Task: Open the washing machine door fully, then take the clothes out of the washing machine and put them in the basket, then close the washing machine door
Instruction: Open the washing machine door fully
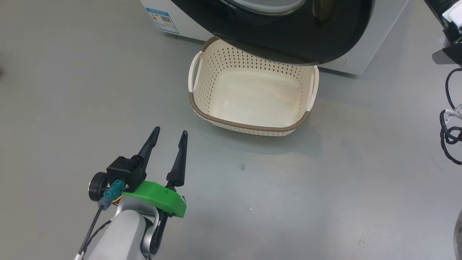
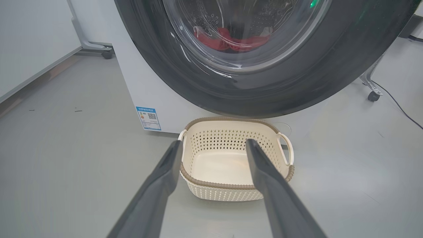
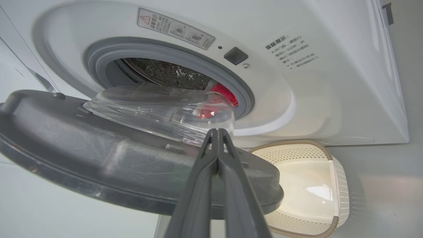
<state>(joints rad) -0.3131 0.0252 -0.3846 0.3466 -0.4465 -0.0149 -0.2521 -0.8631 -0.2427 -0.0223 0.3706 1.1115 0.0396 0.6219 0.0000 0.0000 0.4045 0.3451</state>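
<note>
Washing machine door (image 2: 148, 59) ajar; one basket (image 1: 249, 126); left hand (image 1: 170, 130) spread; right hand (image 3: 216, 132) pressed together.

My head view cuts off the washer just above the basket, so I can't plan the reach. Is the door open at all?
Observer: Yes. In the right wrist view the washing machine door stands swung away from the front of the washing machine, at an angle rather than fully back.
Operator: Is anything inside?
Observer: Red clothes lie in the drum, close to its opening.
</note>
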